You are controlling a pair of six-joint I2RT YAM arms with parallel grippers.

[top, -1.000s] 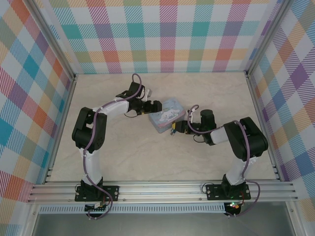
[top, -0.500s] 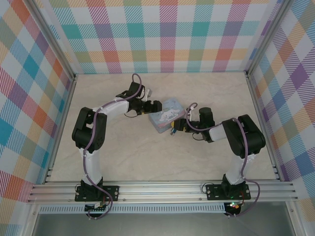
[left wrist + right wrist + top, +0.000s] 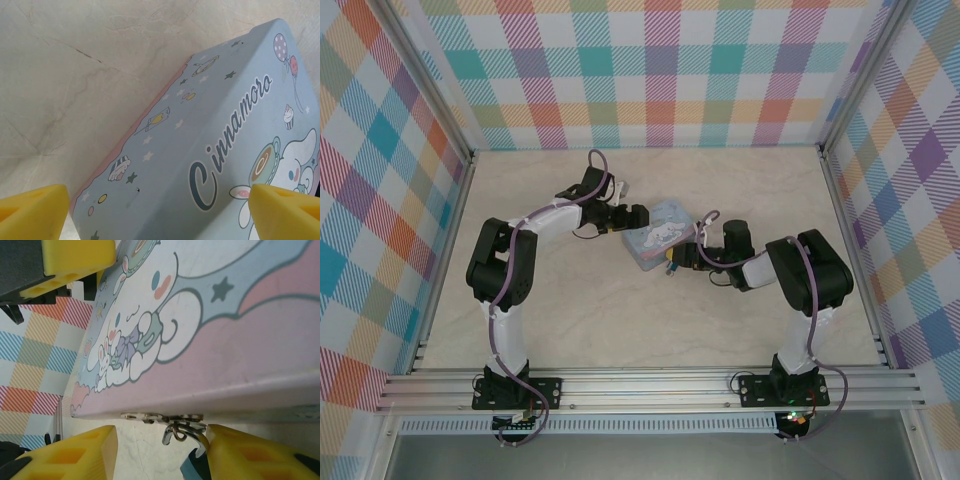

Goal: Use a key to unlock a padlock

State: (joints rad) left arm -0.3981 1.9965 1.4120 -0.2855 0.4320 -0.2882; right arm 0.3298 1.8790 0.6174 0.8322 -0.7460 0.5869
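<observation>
The padlock [image 3: 190, 468] hangs from the clasp [image 3: 162, 417] of the tin [image 3: 215, 310], shackle toward the tin, blue body pointing away. Spread apart, the right tool [image 3: 160, 452] straddles it; the left tool [image 3: 160, 212], likewise spread, faces the tin.

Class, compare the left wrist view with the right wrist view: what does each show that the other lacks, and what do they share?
Left wrist: the open left gripper, the tin with its Cinnamoro lid lettering, and marbled table beside it. Right wrist: the open right gripper near the padlock, whose silvery shackle hooks through the tin's hasp. Shared: the pastel cartoon tin.
</observation>
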